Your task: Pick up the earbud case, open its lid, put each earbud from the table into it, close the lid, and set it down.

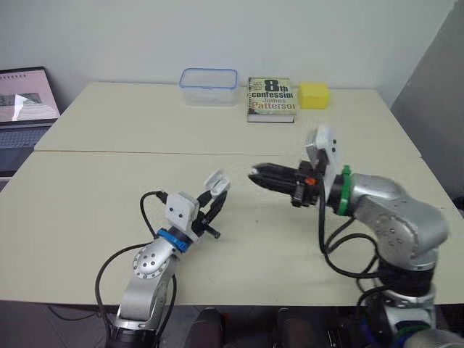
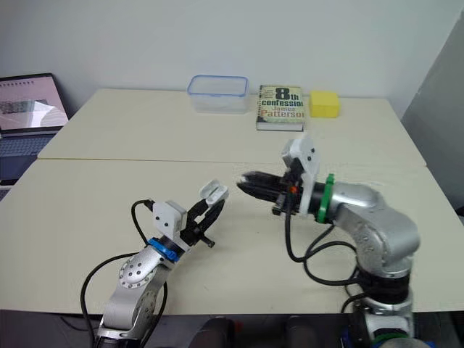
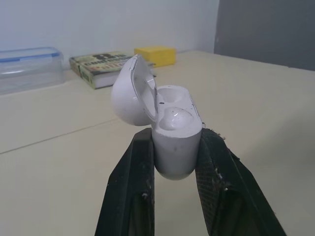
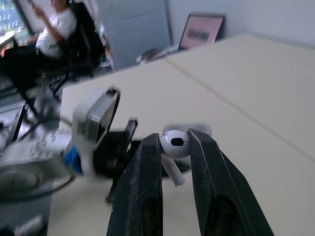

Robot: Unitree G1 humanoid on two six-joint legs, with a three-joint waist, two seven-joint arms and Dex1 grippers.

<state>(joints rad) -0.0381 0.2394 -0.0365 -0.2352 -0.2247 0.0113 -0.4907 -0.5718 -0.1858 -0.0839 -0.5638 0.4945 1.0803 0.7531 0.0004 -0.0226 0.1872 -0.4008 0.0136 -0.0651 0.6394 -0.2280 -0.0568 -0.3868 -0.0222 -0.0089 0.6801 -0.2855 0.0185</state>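
The left gripper (image 1: 216,190) is clamping the earbud case (image 3: 174,142) by its rounded lower body and holding it off the table (image 1: 94,210), with the lid (image 3: 129,96) hanging open on its hinge. What looks like one earbud (image 3: 174,119) is sitting in the socket nearer the wrist, while the socket beyond it (image 3: 172,94) is looking empty. Near the case but not touching it, the right gripper (image 1: 256,175) is pinching the second earbud (image 4: 173,143) by its smooth head, its stem sticking out free of the fingers and somewhat askew. The main risk is lying in that pinch: the head is round and glossy, so a nudge against the case rim could be rotating it or squirting it out onto the table. A tilted stem could be jamming at the socket mouth, and pressing harder could be twisting the case in the left fingers, which are gripping only a curved base. The broad black fingertips could also be knocking the lid shut or dislodging the seated earbud. Well beyond the case, the book (image 1: 271,99), the clear container (image 1: 209,86) and the yellow block (image 1: 314,95) are lying out of the way, posing no hazard.
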